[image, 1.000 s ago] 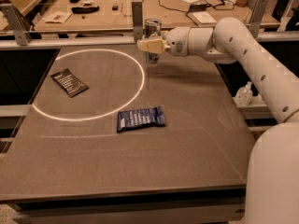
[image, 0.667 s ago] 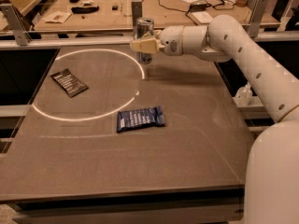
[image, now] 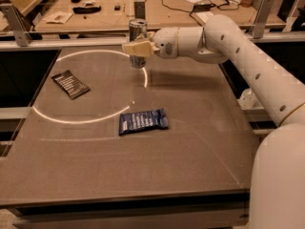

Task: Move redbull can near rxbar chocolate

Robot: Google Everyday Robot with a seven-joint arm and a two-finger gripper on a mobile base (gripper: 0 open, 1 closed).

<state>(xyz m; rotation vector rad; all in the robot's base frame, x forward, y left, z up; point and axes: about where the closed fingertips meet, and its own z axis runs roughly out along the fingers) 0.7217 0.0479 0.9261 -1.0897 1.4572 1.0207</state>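
Gripping the redbull can (image: 137, 31) at mid-height, my gripper (image: 133, 46) sits over the table's (image: 190, 175) far side, clamped on it so I can carry it left to the rxbar chocolate (image: 70, 84), well apart. The can hides the far finger, and I can't tell whether its base touches down.

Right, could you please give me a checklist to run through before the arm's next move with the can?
1. Gripper closed on the slim silvery-grey metal drink can: ok, gripping its middle.
2. Can upright: ok.
3. Can lifted off the brown table: cannot tell.
4. Flat black rectangular wrapper visible, left of the can in the view: ok.
5. Path there free, blue rectangular wrapper lying aside: ok.
6. Can near the black wrapper: not ok, well apart.
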